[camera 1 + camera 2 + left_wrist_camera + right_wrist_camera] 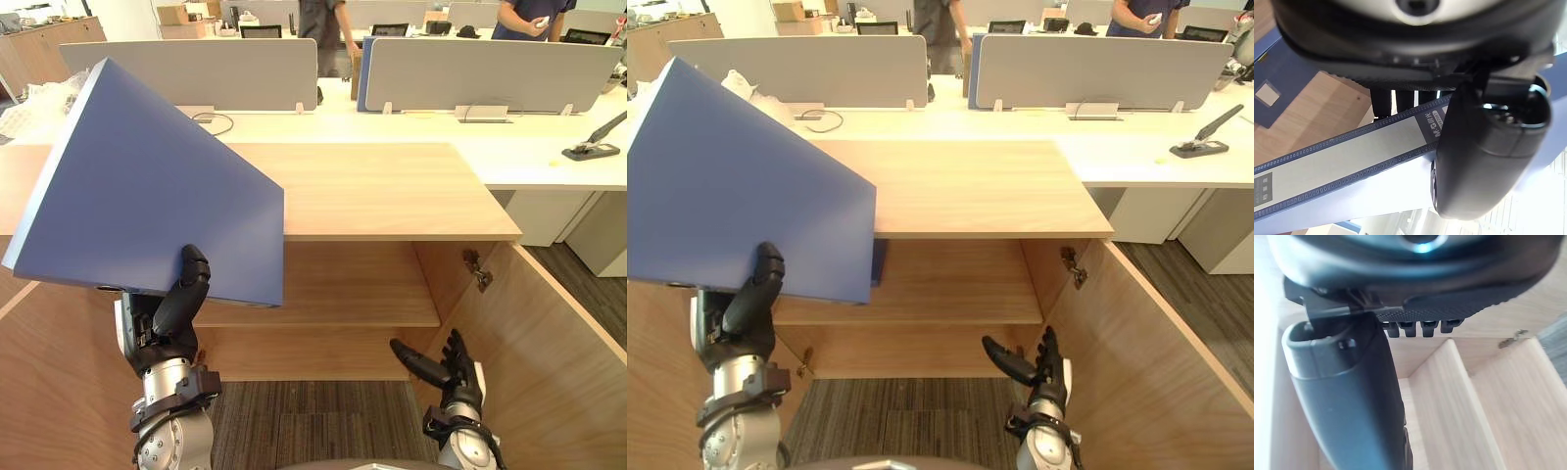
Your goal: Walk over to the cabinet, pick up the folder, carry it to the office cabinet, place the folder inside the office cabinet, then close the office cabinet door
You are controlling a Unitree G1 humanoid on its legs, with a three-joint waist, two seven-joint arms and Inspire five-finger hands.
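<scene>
A large blue folder is held up tilted in front of the open wooden office cabinet, its upper corner reaching over the cabinet's top edge. My left hand grips the folder's bottom edge, thumb on the blue face; the left wrist view shows the thumb beside the folder's white-labelled spine. My right hand hangs open low by the cabinet's right door, holding nothing. The cabinet's inner shelf holds another blue folder. Both doors stand open.
Behind the cabinet runs a white desk with grey divider screens and a black stapler. Two people stand beyond the screens. Grey carpet lies in front of the cabinet between the open doors.
</scene>
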